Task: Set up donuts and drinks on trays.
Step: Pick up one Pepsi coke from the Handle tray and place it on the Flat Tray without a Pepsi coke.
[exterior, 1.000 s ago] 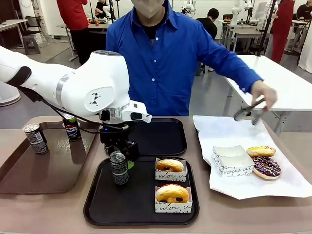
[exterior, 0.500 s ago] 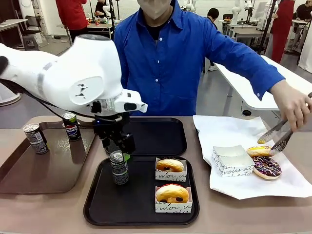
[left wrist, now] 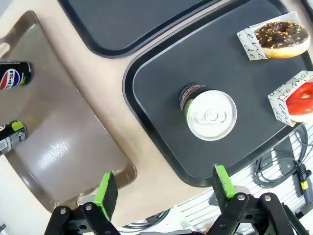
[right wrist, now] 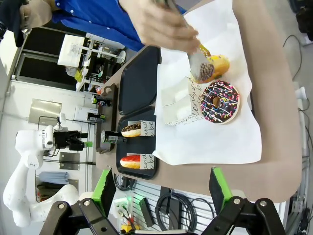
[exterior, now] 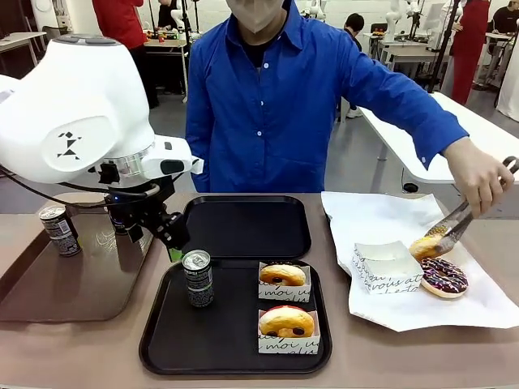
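Green-padded left fingers (left wrist: 105,188) are seen spread wide apart with nothing between them. In the front view they (exterior: 173,237) are largely hidden under the wrist and hard to make out, just off the far left corner of the front black tray (exterior: 227,344). One drink can (left wrist: 210,113) is stood upright on the left part of that tray, apart from the fingers; its print is too small to be read. Two sleeved donuts are set on the tray's right part: a chocolate-iced donut (left wrist: 282,38) and a red-iced donut (left wrist: 301,100), the latter cut off by the frame edge. A second black tray (exterior: 247,227) is laid just behind. A brown tray (left wrist: 73,142) is laid beside on the bench (exterior: 81,348), and its two cans (left wrist: 12,78) are cut by the picture edge. Right fingers (right wrist: 102,188) are also held apart and empty, well away from the trays. On the white paper (right wrist: 205,142) a sprinkled donut (right wrist: 220,102) is lying, and a yellow donut (right wrist: 217,62) is pinched by tongs (exterior: 454,220) in the person's hand (exterior: 478,174), which is blurred in the right wrist view. An empty sleeve (exterior: 385,266) is lying nearby.
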Tool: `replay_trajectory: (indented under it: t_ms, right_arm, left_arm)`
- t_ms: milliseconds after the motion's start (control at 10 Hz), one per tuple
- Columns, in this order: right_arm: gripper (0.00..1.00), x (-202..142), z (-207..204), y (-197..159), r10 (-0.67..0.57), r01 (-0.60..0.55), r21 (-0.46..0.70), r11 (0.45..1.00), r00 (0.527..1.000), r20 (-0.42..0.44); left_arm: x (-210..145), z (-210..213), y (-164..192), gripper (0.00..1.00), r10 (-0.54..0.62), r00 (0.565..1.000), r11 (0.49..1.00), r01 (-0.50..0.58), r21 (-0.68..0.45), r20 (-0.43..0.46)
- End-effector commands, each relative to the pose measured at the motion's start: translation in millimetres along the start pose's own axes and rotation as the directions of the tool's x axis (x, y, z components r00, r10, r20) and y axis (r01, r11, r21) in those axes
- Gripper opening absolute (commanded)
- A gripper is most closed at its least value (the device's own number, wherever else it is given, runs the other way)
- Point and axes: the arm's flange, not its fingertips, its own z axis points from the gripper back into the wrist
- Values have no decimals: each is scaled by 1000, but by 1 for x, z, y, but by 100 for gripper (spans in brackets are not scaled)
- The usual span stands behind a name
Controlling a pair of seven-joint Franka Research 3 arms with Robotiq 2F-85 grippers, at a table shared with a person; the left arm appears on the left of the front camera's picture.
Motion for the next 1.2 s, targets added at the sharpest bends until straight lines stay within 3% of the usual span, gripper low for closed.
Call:
replay_trajectory:
  t_ms: [0, 400, 500, 700, 1000, 1100]
  right_arm:
    - [100, 1, -1, -1, 12, -12, 26, 1000, 1000, 15]
    - [100, 1, -1, -1, 12, -12, 26, 1000, 1000, 15]
    - [100, 1, -1, -1, 12, -12, 26, 1000, 1000, 15]
    - [100, 1, -1, -1, 12, -12, 26, 1000, 1000, 15]
    - [100, 1, -1, -1, 12, -12, 26, 1000, 1000, 15]
    - [100, 1, -1, -1, 12, -12, 26, 1000, 1000, 15]
  left_arm:
    - [5, 6, -16, 100, -43, 999, 999, 43, 3, 21]
    - [2, 7, -15, 100, -34, 999, 999, 34, 4, 15]
    - [3, 24, 15, 100, 26, 999, 994, -24, -108, 19]
    - [-4, 48, 95, 100, 242, 969, 961, -234, -146, 40]
    - [-6, 82, 206, 100, 471, 882, 880, -469, -80, 3]
    - [-12, 91, 236, 100, 555, 832, 831, -555, -35, -17]
